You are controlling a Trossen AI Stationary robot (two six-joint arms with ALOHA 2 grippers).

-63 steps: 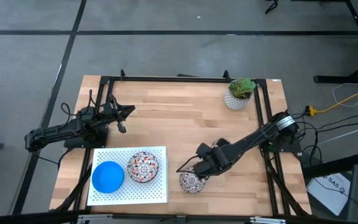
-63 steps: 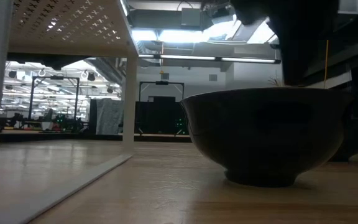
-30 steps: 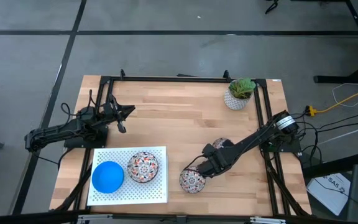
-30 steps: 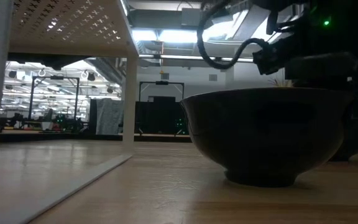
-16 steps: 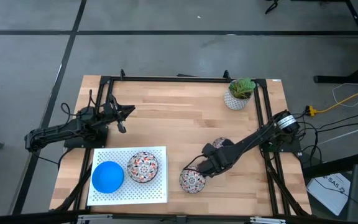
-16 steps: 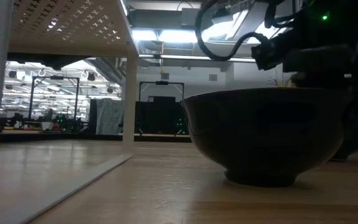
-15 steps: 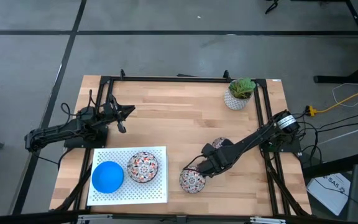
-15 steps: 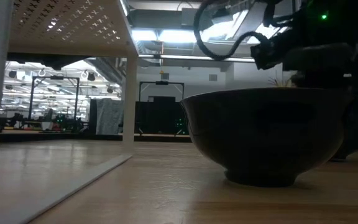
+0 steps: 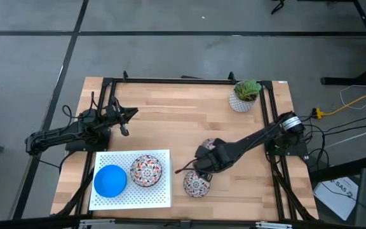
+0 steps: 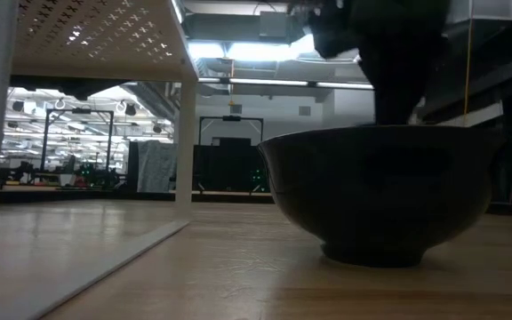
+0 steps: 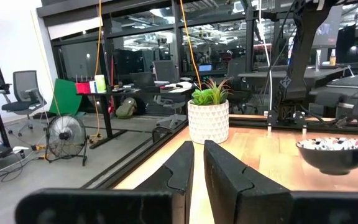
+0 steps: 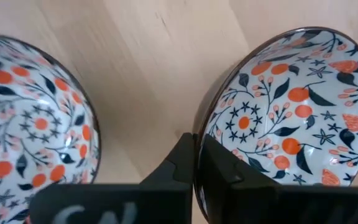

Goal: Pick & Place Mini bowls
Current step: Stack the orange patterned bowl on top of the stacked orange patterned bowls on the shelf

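Since half a second ago the right arm has swung a little toward the left edge of the tabletop [image 9: 170,114], and in the low view its dark bulk now hangs right over the nearest bowl, while the second bowl that stood behind that one at the picture's right is gone from its place. Closest to the near edge, at the near-left corner, we see a white perforated shelf [image 9: 132,198] carrying a blue bowl [image 9: 110,180] and, just beside it, a shelf floral bowl [image 9: 147,170]. To the right of the shelf, also close to the near edge and about midway along it, a loose floral bowl [image 9: 196,184] sits upright on the wood. Just beyond it we find the right gripper [image 12: 196,142], its jaws pinched narrow on the rim of a held floral bowl [image 12: 278,124], one finger inside and one outside. This bowl is upright, lies beside the loose one without touching it, and is mostly hidden under the arm from above. The left wrist view suggests it hangs clear of the wood, though we cannot tell for sure. Farther back, along the left edge, the left arm waits with the left gripper [image 11: 197,152] pointing across the table, its jaws drawn nearly together with only a slit between them, holding nothing. At the far-right corner stands a white pot with a green plant [image 9: 242,97].
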